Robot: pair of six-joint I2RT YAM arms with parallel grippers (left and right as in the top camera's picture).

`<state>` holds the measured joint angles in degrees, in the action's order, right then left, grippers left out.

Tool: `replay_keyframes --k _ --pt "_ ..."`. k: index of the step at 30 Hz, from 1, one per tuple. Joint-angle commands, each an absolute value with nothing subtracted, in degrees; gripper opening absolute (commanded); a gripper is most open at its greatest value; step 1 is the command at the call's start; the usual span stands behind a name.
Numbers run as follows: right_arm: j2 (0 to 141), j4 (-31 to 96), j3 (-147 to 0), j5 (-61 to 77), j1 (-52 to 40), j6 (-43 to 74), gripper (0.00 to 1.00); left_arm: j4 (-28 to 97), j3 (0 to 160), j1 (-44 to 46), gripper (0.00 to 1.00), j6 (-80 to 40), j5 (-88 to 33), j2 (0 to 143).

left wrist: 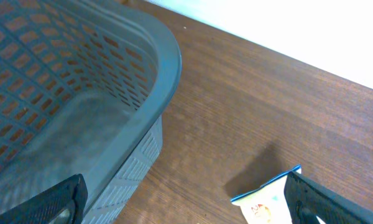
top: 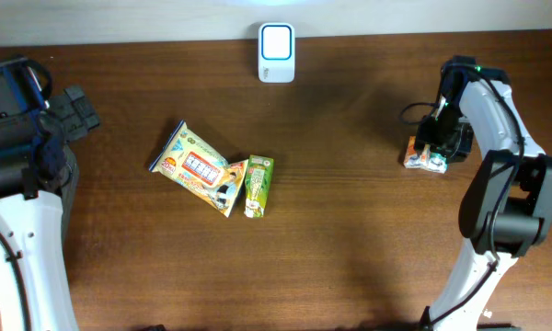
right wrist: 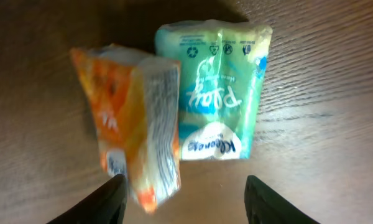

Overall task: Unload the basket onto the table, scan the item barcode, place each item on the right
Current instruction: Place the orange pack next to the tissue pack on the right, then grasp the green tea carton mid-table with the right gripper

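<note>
My right gripper (right wrist: 186, 208) is open above two small packs at the table's right side. An orange pack (right wrist: 133, 134) stands tilted and blurred just in front of the left finger (right wrist: 102, 202), with no grip on it. A teal tissue pack (right wrist: 217, 90) lies flat beside it. In the overhead view both packs (top: 425, 158) sit under the right gripper (top: 439, 138). A white scanner (top: 276, 52) stands at the far edge, centre. My left gripper (left wrist: 186, 208) is wide open and holds nothing. I cannot make out a barcode on any pack.
A yellow snack pack (top: 195, 167) and a green pack (top: 258, 184) lie mid-table. A grey slotted basket (left wrist: 81, 93) fills the left of the left wrist view, with the corner of a white, blue-edged pack (left wrist: 267, 199) near the right finger.
</note>
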<state>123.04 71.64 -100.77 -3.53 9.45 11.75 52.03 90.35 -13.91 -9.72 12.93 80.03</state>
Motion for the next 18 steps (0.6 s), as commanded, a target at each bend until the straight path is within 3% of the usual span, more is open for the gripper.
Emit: replay_keyframes --k 1,4,6,10,13,18 --pt "122.19 79.72 -113.78 1.61 8.75 8.99 0.62 51.94 90.91 -14.11 0.99 -9.39 13.32 79.53" --pt "122.21 80.97 -119.31 19.33 4.21 7.73 0.63 51.94 90.91 -14.11 0.99 -9.39 13.32 79.53" --pt "122.26 78.13 -116.75 23.75 -2.31 8.80 0.63 51.94 90.91 -14.09 0.99 -9.39 13.32 79.53" --pt "122.26 70.70 -110.45 23.05 -19.00 12.82 0.62 51.94 90.91 -14.11 0.99 -9.39 13.32 79.53" --pt "122.26 63.26 -105.23 14.06 -31.64 26.30 0.62 51.94 90.91 -14.11 0.99 -9.39 13.32 79.53" --pt "122.26 55.09 -98.87 6.00 -42.17 33.41 0.67 51.96 90.91 -14.11 0.99 -9.39 13.32 79.53"
